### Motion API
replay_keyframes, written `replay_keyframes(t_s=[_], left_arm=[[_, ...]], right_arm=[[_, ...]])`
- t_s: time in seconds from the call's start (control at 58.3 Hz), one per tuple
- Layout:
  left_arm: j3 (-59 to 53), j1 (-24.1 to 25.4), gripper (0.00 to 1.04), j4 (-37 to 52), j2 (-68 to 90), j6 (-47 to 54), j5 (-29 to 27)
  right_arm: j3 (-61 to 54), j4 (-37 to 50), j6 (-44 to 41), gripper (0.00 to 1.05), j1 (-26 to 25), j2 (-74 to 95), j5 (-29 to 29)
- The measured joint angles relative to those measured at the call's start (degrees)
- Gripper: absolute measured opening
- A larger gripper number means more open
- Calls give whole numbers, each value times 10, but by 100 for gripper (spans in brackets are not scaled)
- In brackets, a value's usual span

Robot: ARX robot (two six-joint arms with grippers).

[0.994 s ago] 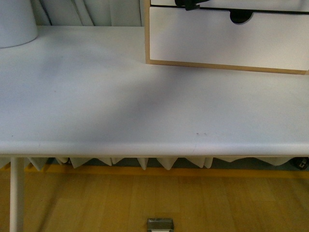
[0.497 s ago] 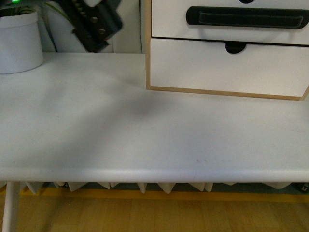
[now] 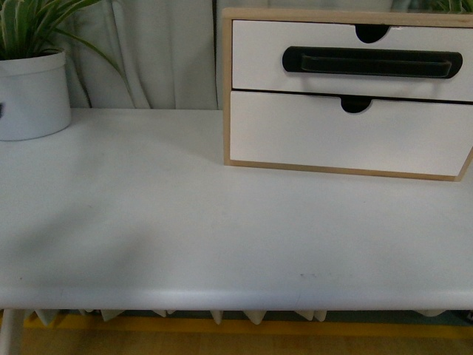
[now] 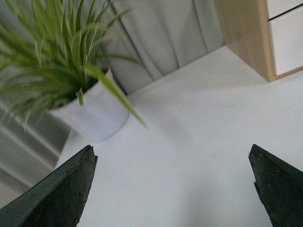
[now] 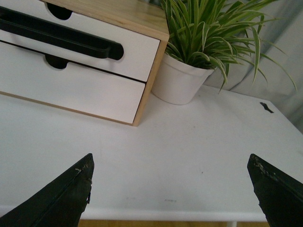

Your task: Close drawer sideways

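The drawer (image 3: 351, 81), top one in the wood cabinet (image 3: 226, 89), looks pushed in flat, the arm seen left of the cabinet a moment ago has gone, and the left pincer (image 4: 171, 149) and right pincer (image 5: 170, 156) gape wide, holding nothing, so the job looks done.

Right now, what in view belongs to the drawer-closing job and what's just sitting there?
Job: drawer with black bar handle; wood cabinet; left pincer, right pincer, both open.
Bystanders: plain lower drawer; left potted plant; right potted plant; curtain.
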Motion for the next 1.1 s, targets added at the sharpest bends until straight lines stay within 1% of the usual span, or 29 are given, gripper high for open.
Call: replay_keyframes(t_s=[0.051,0.103,0.274,0.291,0.309,0.343,0.377,0.394,0.411,0.446,0.463,0.497,0.531,0.566,0.6,0.669,0.686,0.703,0.771,0.789,0.806,0.96,1.011,1.097], left_arm=[[-10,12,98,-48,-38,-44,0],[-15,17,98,-64,-56,-68,0],[-15,17,98,-67,-61,-107,2],[-17,17,94,-58,-63,-125,-3],[-19,18,93,-54,-64,-137,-3],[-25,21,85,-47,-70,-175,0],[-31,25,80,-47,-78,-201,0],[-35,28,76,-47,-83,-212,2],[-37,29,75,-48,-85,-218,3],[-44,34,68,-50,-95,-240,8],[-46,35,66,-51,-97,-243,9],[-53,40,59,-56,-109,-255,13],[-57,43,54,-59,-116,-260,16],[-63,62,46,-67,-129,-267,49],[-67,77,41,-71,-137,-269,64],[-73,95,30,-80,-153,-273,69],[-76,99,24,-85,-161,-275,69],[-78,100,22,-87,-165,-275,70],[-86,101,4,-104,-191,-277,74],[-88,101,4,-107,-196,-279,73],[-90,101,4,-111,-201,-280,74],[-99,102,4,-139,-239,-282,74],[-111,102,4,-128,-246,-282,73],[-115,102,4,-136,-259,-282,73]], right_arm=[[-12,-3,9,95,3,-28,5],[-13,-3,16,95,3,-40,9],[-13,-3,23,95,4,-42,9],[-13,-3,23,95,4,-42,9],[-13,-4,31,95,2,-45,-2],[-16,-9,46,90,-10,-58,-37],[-29,-9,78,83,-27,-77,-83],[-33,-9,85,81,-31,-82,-92],[-40,-8,93,78,-36,-90,-103],[-51,-6,111,71,-40,-105,-111],[-53,-5,116,69,-40,-108,-112],[-59,-2,124,63,-41,-114,-113],[-68,2,131,56,-42,-119,-114],[-76,4,134,51,-42,-122,-115],[-86,6,139,44,-42,-126,-115],[-99,9,143,33,-42,-133,-115],[-103,10,143,30,-42,-136,-115],[-108,12,144,24,-42,-140,-115],[-120,16,145,8,-43,-149,-116],[-124,17,145,3,-43,-152,-116],[-126,18,144,1,-43,-154,-116],[-146,21,147,1,-43,-168,-115],[-150,23,147,1,-43,-171,-115],[-154,24,147,1,-43,-176,-115]])
